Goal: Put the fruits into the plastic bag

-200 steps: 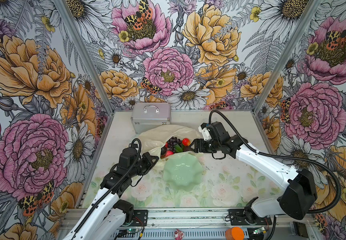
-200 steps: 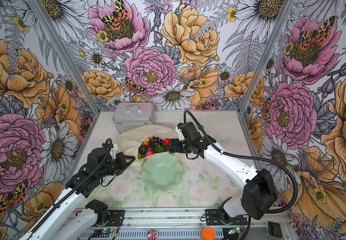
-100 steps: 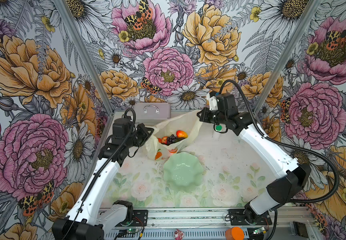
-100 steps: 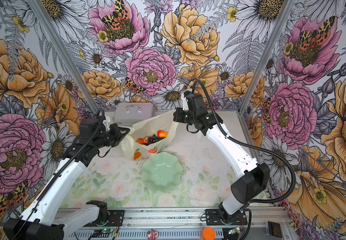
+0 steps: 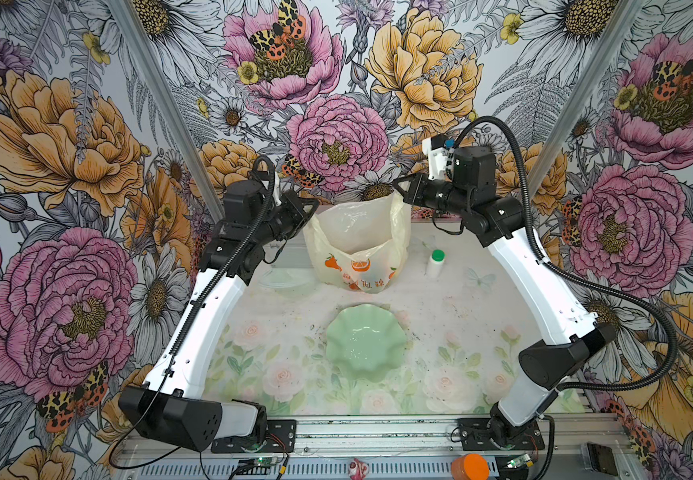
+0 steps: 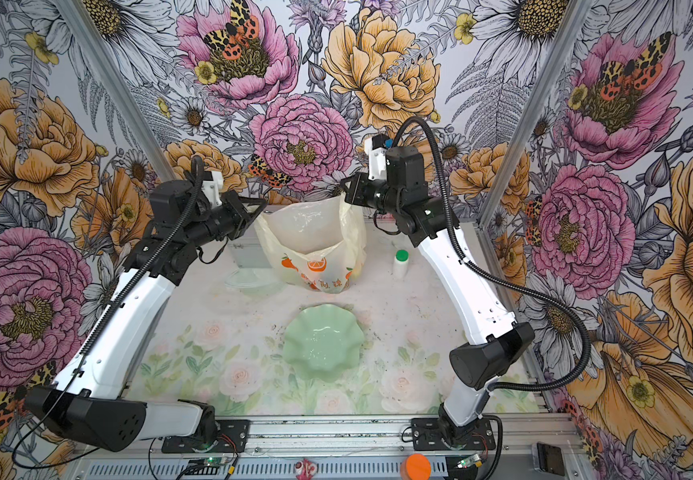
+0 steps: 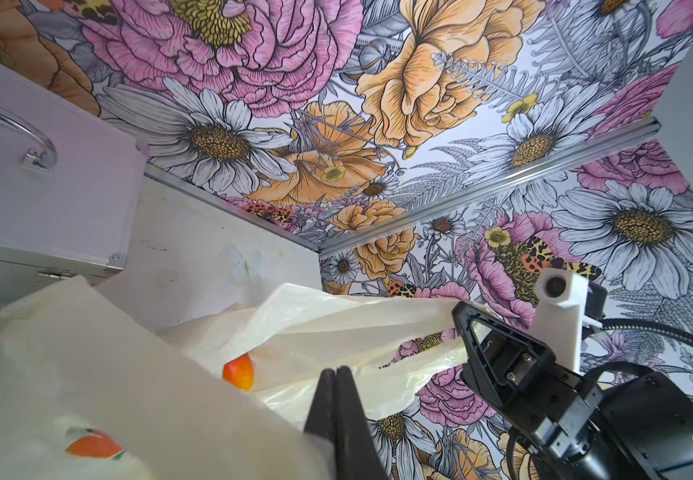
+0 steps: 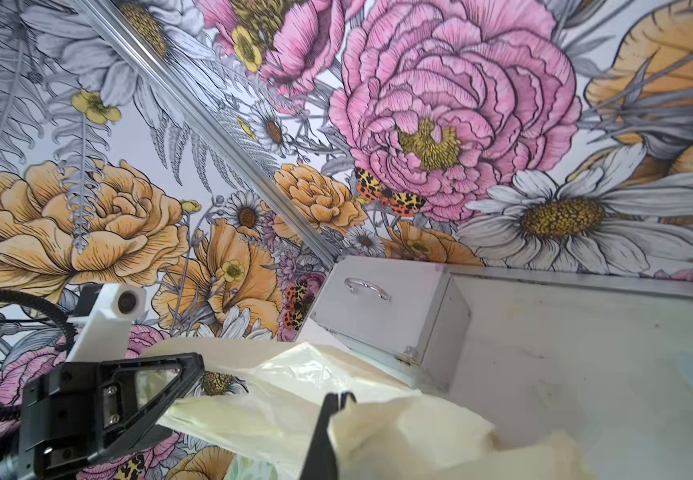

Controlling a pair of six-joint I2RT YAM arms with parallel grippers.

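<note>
- Black jaws of the left gripper and right gripper are pressed shut on the handles of the plastic bag.
- The bag is held upright, far centre; an orange-red fruit is glimpsed inside.
- No fruit is seen in the green bowl or on the table; loading is judged finished.

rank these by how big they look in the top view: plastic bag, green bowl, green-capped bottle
1. plastic bag, though raised toward the camera, which may inflate it
2. pale green scalloped bowl
3. white bottle with green cap
</note>
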